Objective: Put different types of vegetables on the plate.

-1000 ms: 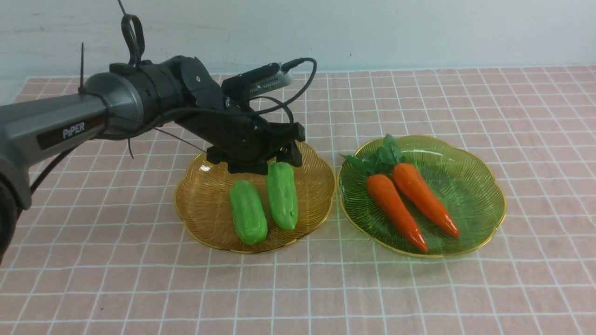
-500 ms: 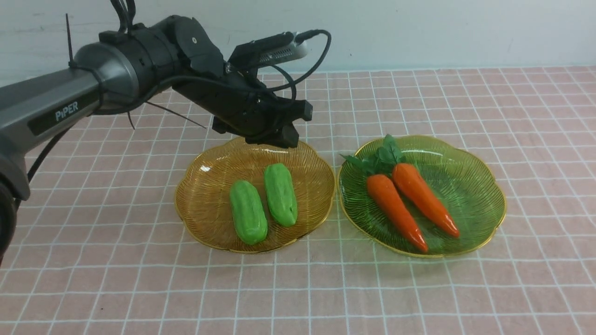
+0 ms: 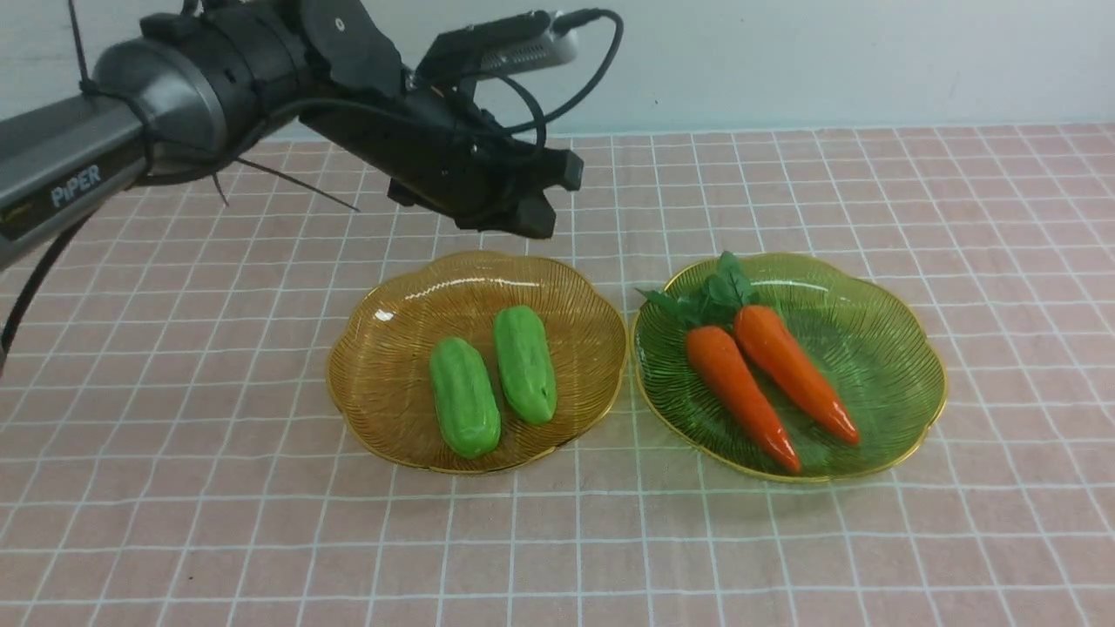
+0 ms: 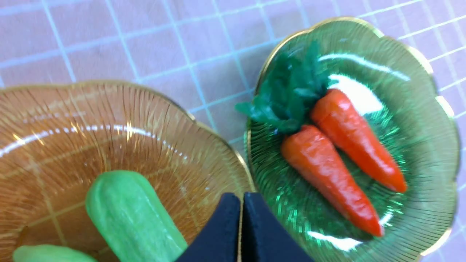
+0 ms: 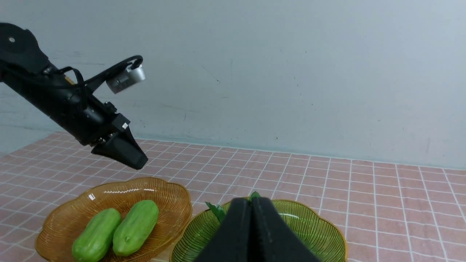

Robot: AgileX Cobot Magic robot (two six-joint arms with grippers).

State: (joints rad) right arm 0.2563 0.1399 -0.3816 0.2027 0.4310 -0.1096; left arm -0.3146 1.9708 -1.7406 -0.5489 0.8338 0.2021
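Note:
Two green cucumbers [image 3: 465, 409] [image 3: 524, 363] lie side by side in the amber plate [image 3: 383, 366]. Two orange carrots [image 3: 740, 396] [image 3: 794, 370] with leafy tops lie in the green plate [image 3: 880, 348] to its right. My left gripper [image 3: 536, 218] hangs above the amber plate's far rim, shut and empty. The left wrist view shows its closed fingertips [image 4: 241, 196] over the gap between the plates, with a cucumber [image 4: 131, 214] and both carrots [image 4: 327, 174] below. My right gripper [image 5: 251, 202] is shut and empty, well above the green plate's near side, and out of the front view.
Both plates sit close together on a pink checked tablecloth [image 3: 261, 522]. A pale wall [image 3: 784, 61] stands behind the table's far edge. The left arm [image 3: 104, 165] reaches in from the left over the cloth.
My left gripper was low and open at the right cucumber's far end. It has risen up and back and shut on nothing. The cucumber stays in the amber plate.

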